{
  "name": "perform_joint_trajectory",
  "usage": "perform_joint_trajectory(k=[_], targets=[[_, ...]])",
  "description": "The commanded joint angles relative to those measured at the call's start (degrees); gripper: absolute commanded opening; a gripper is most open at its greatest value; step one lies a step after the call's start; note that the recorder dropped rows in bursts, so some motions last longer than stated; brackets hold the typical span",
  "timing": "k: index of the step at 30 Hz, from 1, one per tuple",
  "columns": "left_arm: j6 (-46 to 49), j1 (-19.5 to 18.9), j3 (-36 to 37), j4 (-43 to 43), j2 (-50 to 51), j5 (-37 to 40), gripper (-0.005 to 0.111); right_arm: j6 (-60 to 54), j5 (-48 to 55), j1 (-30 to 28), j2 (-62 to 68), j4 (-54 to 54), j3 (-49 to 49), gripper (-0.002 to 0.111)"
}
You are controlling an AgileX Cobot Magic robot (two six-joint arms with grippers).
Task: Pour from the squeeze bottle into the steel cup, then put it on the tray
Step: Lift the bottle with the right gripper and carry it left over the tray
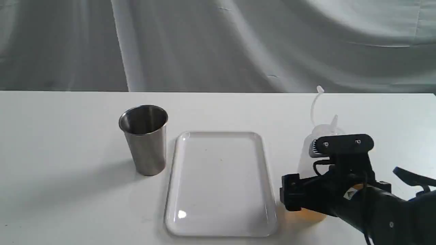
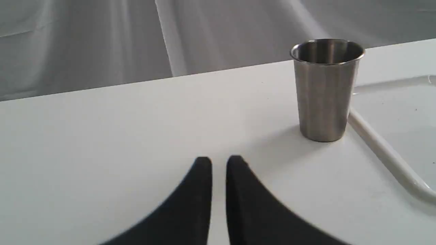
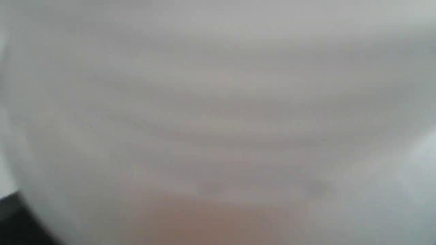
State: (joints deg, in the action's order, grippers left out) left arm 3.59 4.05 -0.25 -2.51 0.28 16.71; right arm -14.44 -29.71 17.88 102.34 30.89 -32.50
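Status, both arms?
Right gripper at bottle, grip unclear. Left gripper shut, empty, short of cup. Bottle upright on table. Only tray between it and cup.

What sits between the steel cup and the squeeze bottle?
Only the white tray lies between the steel cup and the squeeze bottle; the exterior view shows it.

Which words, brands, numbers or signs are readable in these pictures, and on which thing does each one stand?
None can be read.
The steel cup, the tray and the squeeze bottle show no print.
A small pale sticker on the right arm is too small to read.
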Motion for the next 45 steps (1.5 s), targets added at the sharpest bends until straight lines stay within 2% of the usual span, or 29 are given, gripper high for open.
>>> perform_joint_trajectory(k=[1,6,8,15,23,25,28,31,41,45], targets=[[-0.1,0.2,0.3,0.0,-0.3,-0.4,0.008,-0.1,-0.2,-1.1,0.1,-1.2,-0.3,0.082],[-0.1,0.2,0.3,0.0,-0.3,-0.4,0.008,-0.1,0.0,-1.3,0.1,-2.2,-0.3,0.060],[-0.1,0.2,0.3,0.0,-0.3,-0.4,0.008,-0.1,0.4,-1.3,-0.6,-3.1,-0.3,0.055],[-0.1,0.2,0.3,0.0,-0.3,-0.4,0.008,-0.1,3.9,-1.3,-7.2,-5.0,-0.3,0.054],[-0.1,0.2,0.3,0.0,-0.3,-0.4,0.008,-0.5,11.0,-1.4,-15.3,-7.9,-0.5,0.054],[-0.1,0.2,0.3,0.0,-0.3,-0.4,0.008,-0.5,15.3,-1.6,-16.4,-9.5,-2.1,0.054],[-0.1,0.2,0.3,0.0,-0.3,-0.4,0.008,3.2,24.3,-2.3,-17.5,-17.0,-6.4,0.054],[-0.1,0.2,0.3,0.0,-0.3,-0.4,0.008,11.6,31.3,-2.7,-18.0,-26.2,-11.5,0.054],[-0.1,0.2,0.3,0.0,-0.3,-0.4,0.008,37.7,48.1,-1.7,-17.9,-62.7,-30.8,0.054],[-0.1,0.2,0.3,0.0,-0.3,-0.4,0.008,40.8,51.5,0.6,-17.8,-72.1,-36.4,0.054]])
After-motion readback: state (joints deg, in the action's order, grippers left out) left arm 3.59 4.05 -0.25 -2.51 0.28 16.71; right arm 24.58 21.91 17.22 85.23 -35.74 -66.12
